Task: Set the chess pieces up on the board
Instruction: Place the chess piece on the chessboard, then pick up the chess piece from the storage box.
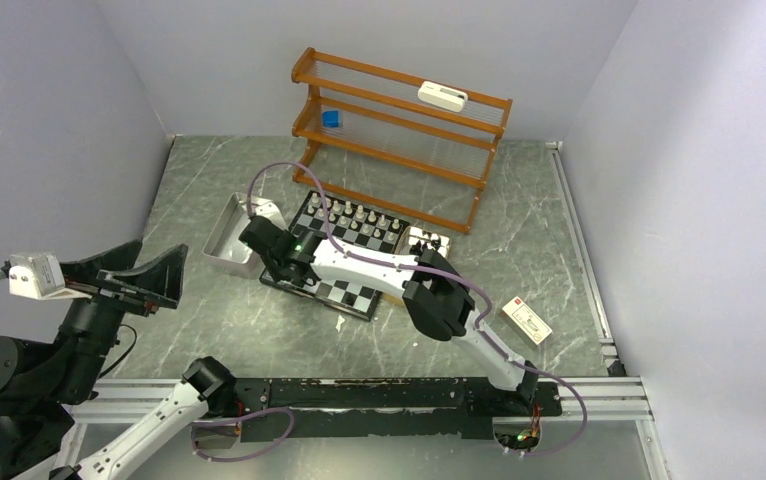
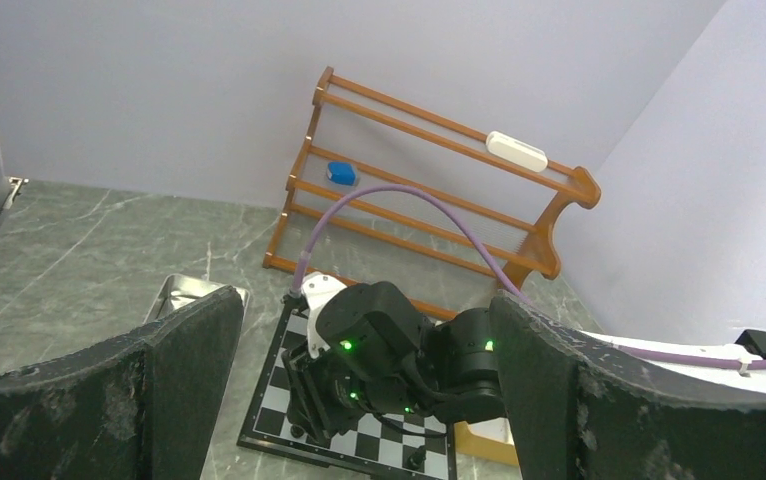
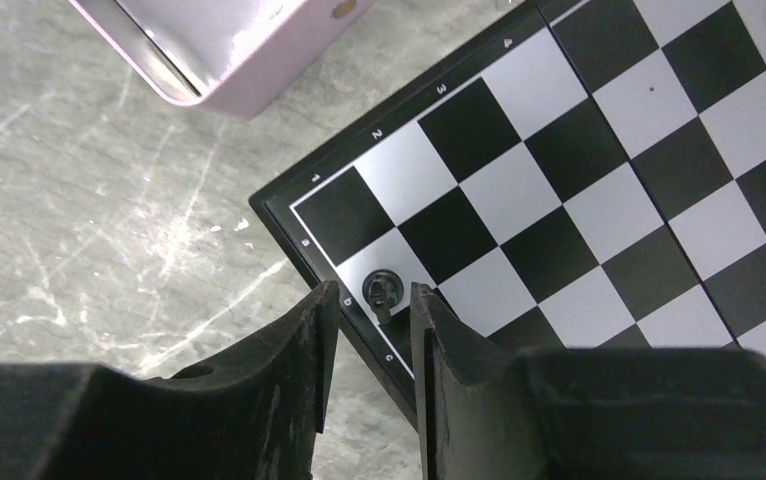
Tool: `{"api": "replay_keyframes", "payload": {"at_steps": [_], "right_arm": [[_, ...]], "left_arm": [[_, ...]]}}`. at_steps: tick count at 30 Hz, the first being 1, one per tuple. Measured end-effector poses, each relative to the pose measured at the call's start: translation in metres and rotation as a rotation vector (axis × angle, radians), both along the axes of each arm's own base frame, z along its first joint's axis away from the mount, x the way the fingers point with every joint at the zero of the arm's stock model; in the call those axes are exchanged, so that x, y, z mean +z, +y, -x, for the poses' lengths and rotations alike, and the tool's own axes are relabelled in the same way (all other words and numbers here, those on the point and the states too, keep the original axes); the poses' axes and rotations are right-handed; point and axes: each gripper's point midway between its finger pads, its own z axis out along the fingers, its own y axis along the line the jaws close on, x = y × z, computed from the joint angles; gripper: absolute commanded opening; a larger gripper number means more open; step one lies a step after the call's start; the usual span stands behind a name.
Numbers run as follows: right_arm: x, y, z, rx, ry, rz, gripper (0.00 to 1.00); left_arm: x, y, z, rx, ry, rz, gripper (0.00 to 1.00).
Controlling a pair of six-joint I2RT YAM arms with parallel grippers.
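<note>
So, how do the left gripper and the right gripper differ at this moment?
The left gripper is spread wide with nothing between its fingers; the right gripper is only narrowly parted, with a black chess piece standing between its fingers. The left gripper hangs off to the left, away from the board; the right gripper is low over the board's corner. Both have the same dark two-finger build.

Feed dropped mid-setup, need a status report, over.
Right fingers open, straddling black piece, not touching. Piece stands on white edge square near the board corner. Left fingers wide open, empty, off the board. Nothing in the way.
</note>
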Motion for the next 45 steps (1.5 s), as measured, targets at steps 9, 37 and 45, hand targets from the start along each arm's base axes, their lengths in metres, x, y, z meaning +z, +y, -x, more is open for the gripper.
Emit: {"api": "replay_keyframes", "payload": {"at_steps": [9,37,45], "right_arm": [[0.008,0.002,-0.001,0.001,-0.009,-0.016,0.41],[0.068,-0.249,-0.043,-0.364,-0.068,-0.019,0.3],[0.054,-0.289,-0.058,-0.444,-0.062,-0.002,0.29]], "left_arm": [[-0.006,-0.002,-0.003,0.001,0.012,-0.011,0.97],[-0.188,-0.093,-0.09,-0.114,0.465,-0.437,0.98],[-0.199,-0.101,-0.102,-0.123,0.484,-0.516,0.97]]}}
